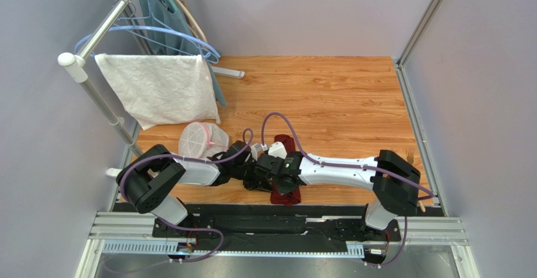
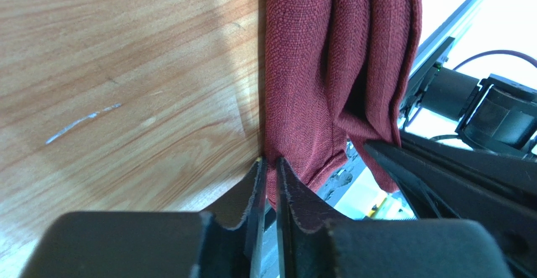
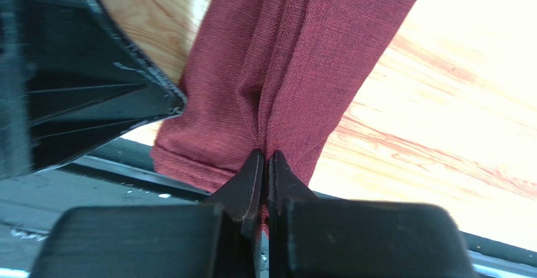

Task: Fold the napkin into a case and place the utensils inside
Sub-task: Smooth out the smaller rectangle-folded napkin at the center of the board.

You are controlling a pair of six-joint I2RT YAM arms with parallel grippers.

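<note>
maroon napkin, its near left edge pinched in the left jaws, lies as a narrow strip on the wood surface by the near rim, long axis pointing away from both arms. right jaws are clenched on its near-end fold, so both arms look equally close.

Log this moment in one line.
stage: folding | napkin: folded lengthwise on table | left hand: pinching napkin's near end | right hand: shut on napkin's near end
</note>
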